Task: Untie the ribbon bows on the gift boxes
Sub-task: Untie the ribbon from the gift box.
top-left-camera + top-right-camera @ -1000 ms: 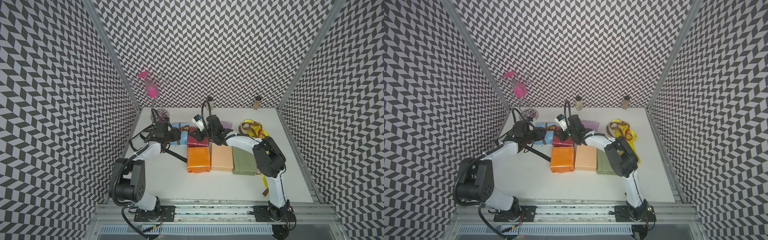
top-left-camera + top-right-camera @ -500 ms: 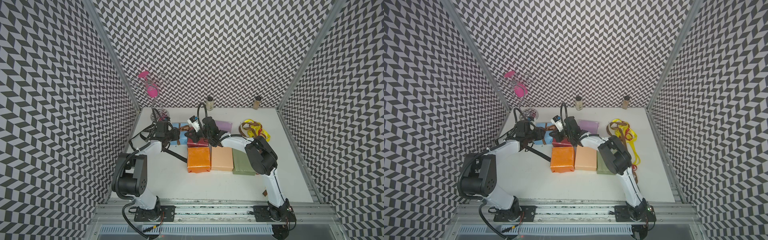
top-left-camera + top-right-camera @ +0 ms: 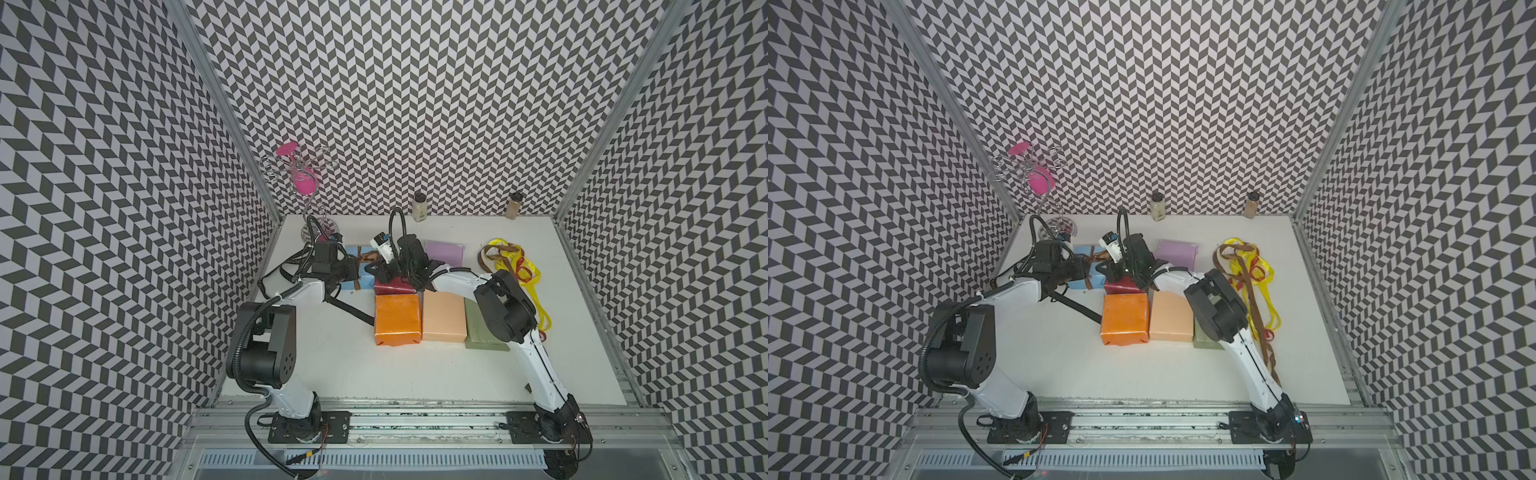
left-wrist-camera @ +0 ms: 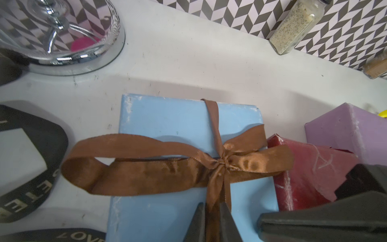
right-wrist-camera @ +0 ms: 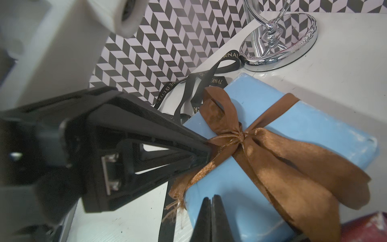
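- Brown satin: 1 tied bow (image 4: 222,165), on the lt-blue box (image 4: 167,125), far-left part of the table (image 3: 332,365).
- My left claw (image 4: 212,222) pinches a tail of that bow right beside the knot, fingers tight on the ribbon.
- My right claw (image 5: 211,201): tips pressed together, nothing btw them, hanging near the blue box's right edge.
- Boxes, 6 total. Far row: lt-blue box, dark red box (image 3: 392,287), lilac box (image 3: 444,253). Near row, side by side: orange box (image 3: 397,320), peach box (image 3: 442,318), olive box (image 3: 478,336).
- Loose ribbons: 1 black ribbon (image 5: 209,80) w/ pale lettering on the table left of the blue box. Also 1 ribbon heap (image 3: 511,266) far right, yellow, brown and red strands, too tangled to count.
- Other stuff: 2 spice jars (image 3: 419,206) (image 3: 513,205) at the far wall, 1 chrome stand (image 4: 62,42) w/ pink bits in the far-left corner.
- In the way: my right wrist hides most of the dark red box, and my right arm covers part of the olive box.
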Controlling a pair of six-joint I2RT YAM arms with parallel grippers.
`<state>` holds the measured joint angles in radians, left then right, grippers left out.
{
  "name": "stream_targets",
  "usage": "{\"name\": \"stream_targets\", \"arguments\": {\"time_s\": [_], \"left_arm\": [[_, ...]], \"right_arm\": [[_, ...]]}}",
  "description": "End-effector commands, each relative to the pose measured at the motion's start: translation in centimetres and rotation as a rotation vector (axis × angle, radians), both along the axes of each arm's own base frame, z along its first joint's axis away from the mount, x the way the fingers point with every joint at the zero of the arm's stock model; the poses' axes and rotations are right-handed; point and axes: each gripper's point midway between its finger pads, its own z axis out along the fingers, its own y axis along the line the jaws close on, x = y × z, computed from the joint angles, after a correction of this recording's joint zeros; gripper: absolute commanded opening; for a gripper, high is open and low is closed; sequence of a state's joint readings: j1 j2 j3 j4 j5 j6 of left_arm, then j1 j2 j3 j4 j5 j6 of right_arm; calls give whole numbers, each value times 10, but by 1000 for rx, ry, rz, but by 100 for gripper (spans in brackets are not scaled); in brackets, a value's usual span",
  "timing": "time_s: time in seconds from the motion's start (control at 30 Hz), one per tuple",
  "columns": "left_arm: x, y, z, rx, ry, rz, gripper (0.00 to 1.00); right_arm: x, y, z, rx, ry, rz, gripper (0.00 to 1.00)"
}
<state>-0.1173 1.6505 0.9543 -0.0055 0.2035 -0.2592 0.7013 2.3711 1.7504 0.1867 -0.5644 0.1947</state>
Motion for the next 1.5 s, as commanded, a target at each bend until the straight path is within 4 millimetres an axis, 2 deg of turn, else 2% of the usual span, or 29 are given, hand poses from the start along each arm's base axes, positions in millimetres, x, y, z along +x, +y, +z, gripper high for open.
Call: {"name": "stream_targets", "arguments": {"time_s": [0.0,0.03,0.3,0.57,0.8,0.97,1.13,1.47], "left_arm": [[3,-3,6,-14,5,-11,5],[4,-4,9,-17,4,-10,2],[6,-4,49,-43,-43,5,0],[3,1,87,-47,-106,19,0],[2,6,142,-60,-187,15,0],[-3,4,159,-67,-189,-6,1],[-12,4,184,-76,-235,-9,1],[-52,22,268,-40,-444,44,0]], "right_arm": [[4,4,-3,-12,-25,-17,4],[5,4,-6,-30,-32,-22,4],[14,2,-27,-203,-119,-84,4],[16,-1,-34,-236,-124,-107,5],[15,-4,-42,-258,-111,-112,4],[14,-7,-44,-272,-117,-116,4],[14,-8,-46,-275,-115,-115,4],[13,-9,-47,-283,-116,-116,4]]}}
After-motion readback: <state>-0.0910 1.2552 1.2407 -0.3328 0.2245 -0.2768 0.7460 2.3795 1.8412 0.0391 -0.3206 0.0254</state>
